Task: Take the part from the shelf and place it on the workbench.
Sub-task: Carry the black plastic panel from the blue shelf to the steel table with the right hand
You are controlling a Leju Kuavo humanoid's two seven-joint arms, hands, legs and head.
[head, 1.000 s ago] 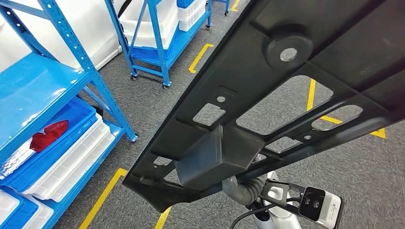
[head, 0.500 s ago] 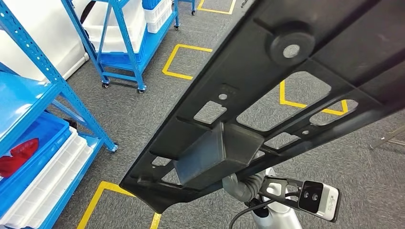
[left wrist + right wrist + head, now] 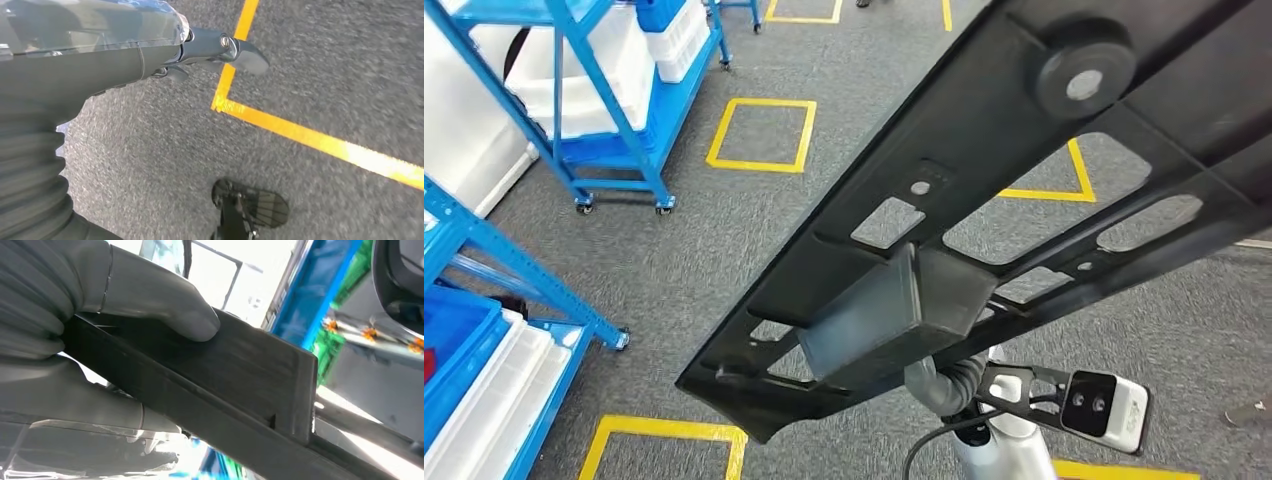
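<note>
Head view: shelf (image 3: 514, 275) slid to frame's lower left, robot turning away, right hand (image 3: 100, 335) clamped on part (image 3: 984, 190), left hand (image 3: 150, 55) curled empty.

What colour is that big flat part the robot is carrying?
Black, or a very dark grey. The part shows best in the head view, held up over the grey floor.

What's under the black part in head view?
Under the black part: grey carpet with yellow floor tape through its cutouts, and the right hand gripping it. The floor behind the solid areas is covered.

The part (image 3: 1024, 190) stretches diagonally above the floor (image 3: 724, 240), shelving (image 3: 614, 90) off to its left.
</note>
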